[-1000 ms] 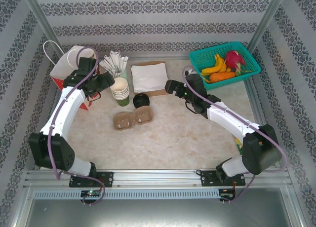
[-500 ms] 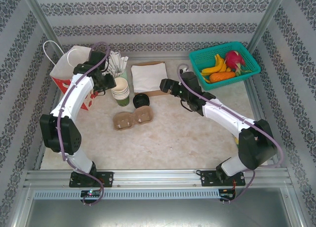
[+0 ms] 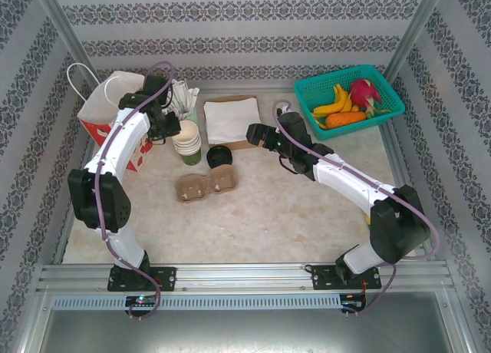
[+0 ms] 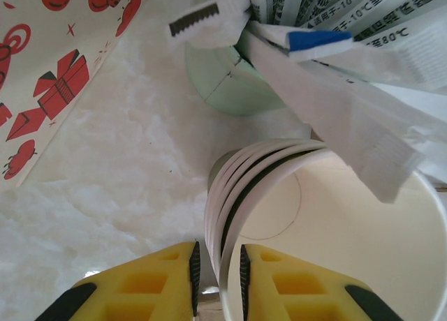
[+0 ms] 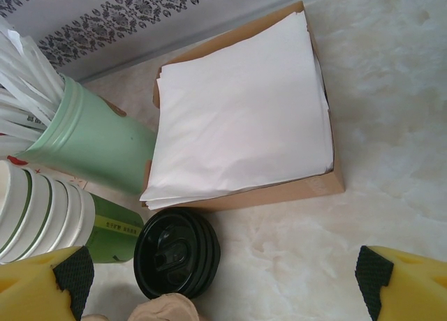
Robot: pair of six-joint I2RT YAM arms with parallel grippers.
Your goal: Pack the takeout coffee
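Note:
The takeout coffee is out of view. A stack of lidless green cups (image 3: 186, 140) with cream insides stands left of centre. My left gripper (image 3: 172, 127) reaches down onto it. In the left wrist view the left gripper (image 4: 216, 279) is shut on the stack's rims (image 4: 234, 188), with one yellow finger inside the top cup and the other outside. A stack of black lids (image 3: 219, 156) lies right of the cups. My right gripper (image 3: 258, 135) hovers near them, wide open and holding nothing. The lids (image 5: 174, 251) sit low between the right gripper's (image 5: 223, 286) fingers.
A red-flowered paper bag (image 3: 103, 103) stands at the far left, close to my left arm. A brown two-hole cup carrier (image 3: 205, 186) lies in front of the lids. Behind are a pale green holder of packets (image 3: 178, 100), a napkin box (image 3: 230, 120) and a teal fruit basket (image 3: 349, 100).
My left arm dipped slightly at the cup stack, and its jaws narrowed onto the rims. The right gripper edged slightly left, staying open.

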